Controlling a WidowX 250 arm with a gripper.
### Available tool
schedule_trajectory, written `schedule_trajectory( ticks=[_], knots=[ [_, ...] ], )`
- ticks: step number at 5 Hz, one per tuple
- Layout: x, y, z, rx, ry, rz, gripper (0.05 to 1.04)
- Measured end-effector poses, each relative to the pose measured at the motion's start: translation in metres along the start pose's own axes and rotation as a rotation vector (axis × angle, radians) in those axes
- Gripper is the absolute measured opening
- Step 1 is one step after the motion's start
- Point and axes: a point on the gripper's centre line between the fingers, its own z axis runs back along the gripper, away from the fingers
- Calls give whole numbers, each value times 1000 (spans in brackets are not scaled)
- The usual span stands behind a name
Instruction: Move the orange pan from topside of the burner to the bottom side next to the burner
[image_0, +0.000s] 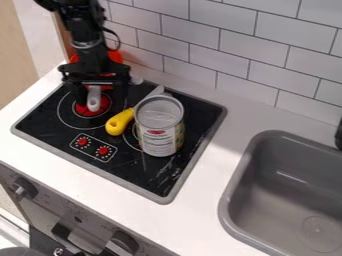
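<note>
White tiles back the pale surface, where the orange pan sits at the stove's far left, partly behind the gripper. Parted fingers straddle its white handle, likely so they can close from both sides; a straight pull near should clear the can and yellow-handled knife to the right.

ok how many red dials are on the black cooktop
2: the left red dial and the right red dial, side by side inside the white-outlined panel, left of the can.
</note>
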Motion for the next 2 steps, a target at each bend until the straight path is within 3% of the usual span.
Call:
schedule_trajectory(
  ticks=[2],
  knots=[
    [-6, 6, -8, -14, 45, 34, 433]
  ],
)
